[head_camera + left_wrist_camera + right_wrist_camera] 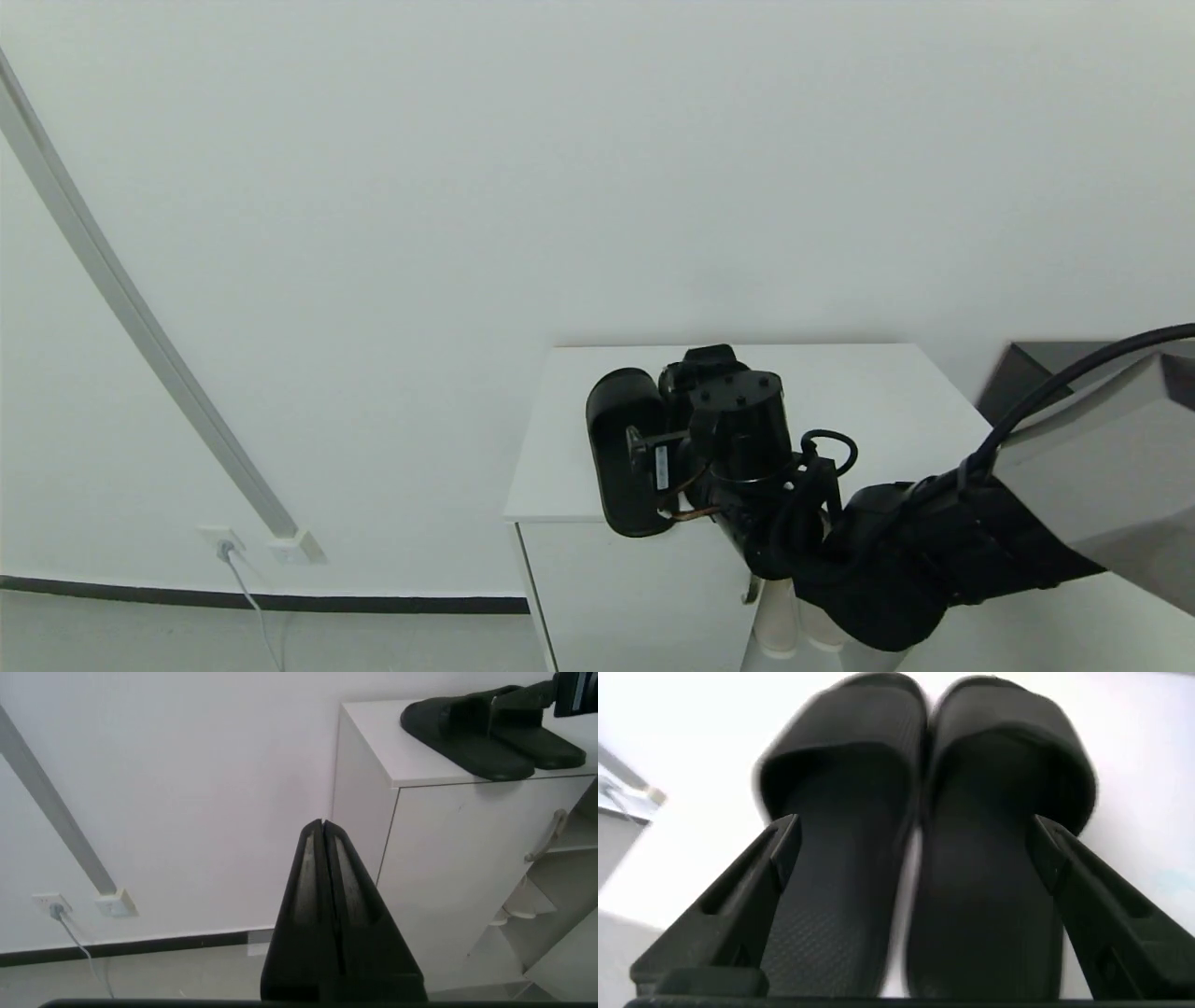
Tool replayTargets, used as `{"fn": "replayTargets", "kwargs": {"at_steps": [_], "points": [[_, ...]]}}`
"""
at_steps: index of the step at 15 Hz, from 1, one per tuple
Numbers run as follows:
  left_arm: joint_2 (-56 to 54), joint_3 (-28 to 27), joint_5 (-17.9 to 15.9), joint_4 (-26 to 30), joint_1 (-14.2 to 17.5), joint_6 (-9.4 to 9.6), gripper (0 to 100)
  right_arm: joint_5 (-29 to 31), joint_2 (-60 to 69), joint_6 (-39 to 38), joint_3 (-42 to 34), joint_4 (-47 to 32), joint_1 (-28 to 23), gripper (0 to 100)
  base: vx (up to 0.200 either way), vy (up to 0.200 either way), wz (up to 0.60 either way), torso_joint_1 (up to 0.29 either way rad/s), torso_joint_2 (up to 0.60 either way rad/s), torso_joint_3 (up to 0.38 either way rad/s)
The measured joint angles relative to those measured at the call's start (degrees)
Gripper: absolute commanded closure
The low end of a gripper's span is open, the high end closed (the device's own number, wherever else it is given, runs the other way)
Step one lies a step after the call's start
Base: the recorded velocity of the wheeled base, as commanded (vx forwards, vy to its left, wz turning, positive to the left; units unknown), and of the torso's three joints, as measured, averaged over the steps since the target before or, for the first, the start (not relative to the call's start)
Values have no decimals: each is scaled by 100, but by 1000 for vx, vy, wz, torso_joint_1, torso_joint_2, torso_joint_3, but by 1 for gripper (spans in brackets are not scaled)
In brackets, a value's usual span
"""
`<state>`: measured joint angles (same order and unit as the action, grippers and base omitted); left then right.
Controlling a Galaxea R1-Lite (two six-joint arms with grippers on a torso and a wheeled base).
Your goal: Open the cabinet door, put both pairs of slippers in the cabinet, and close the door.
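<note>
A pair of black slippers (915,859) lies side by side on top of the white cabinet (579,420), with one slipper (624,453) reaching just past the front edge. My right gripper (910,835) straddles the pair, one finger pressed against each outer side; I also see the slippers (472,737) from the left wrist. The cabinet's front panel (448,877) has a handle (551,835), and beside it shelves (575,854) are exposed. Pale objects (789,621) show below my right arm inside the cabinet. My left gripper (323,831) hangs shut and empty, to the left of the cabinet.
The cabinet stands against a white wall. A wall outlet with a cord (219,539) and a slanting grey conduit (140,317) are to its left. A dark grey box (1027,373) sits to the right of the cabinet. Open floor lies on the left.
</note>
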<state>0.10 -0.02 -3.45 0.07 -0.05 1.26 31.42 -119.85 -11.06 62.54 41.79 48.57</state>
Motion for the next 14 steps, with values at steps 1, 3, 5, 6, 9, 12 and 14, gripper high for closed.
{"fn": "replayTargets", "kwargs": {"at_steps": [1, 3, 5, 6, 9, 12, 14], "points": [[0, 0, 1, 0, -5, -4, 100, -11, -113, 20, 20, 44, -34, 0, 0, 0, 0, 0, 0, 0], [0, 0, 11, 2, -5, -11, 100, -30, -356, 30, 265, 68, -144, 0, 0, 0, 0, 0, 0, 0], [0, 0, 11, 2, -5, -13, 100, -63, -603, 50, 573, 46, -295, 0, 0, 0, 0, 0, 0, 0], [0, 0, 12, 2, -5, -13, 100, -79, -724, 66, 747, 24, -371, 0, 0, 0, 0, 0, 0, 0], [0, 0, 12, 2, -5, -13, 100, -154, -1058, 182, 1229, -52, -603, 0, 0, 0, 0, 0, 0, 0], [0, 0, 11, 2, -9, -11, 100, -208, -1359, 250, 1720, -240, -657, 0, 0, 0, 0, 0, 0, 0], [0, 0, 11, 2, -5, -13, 100, -213, -1571, 252, 2065, -341, -690, 0, 0, 0, 0, 0, 0, 0]]}}
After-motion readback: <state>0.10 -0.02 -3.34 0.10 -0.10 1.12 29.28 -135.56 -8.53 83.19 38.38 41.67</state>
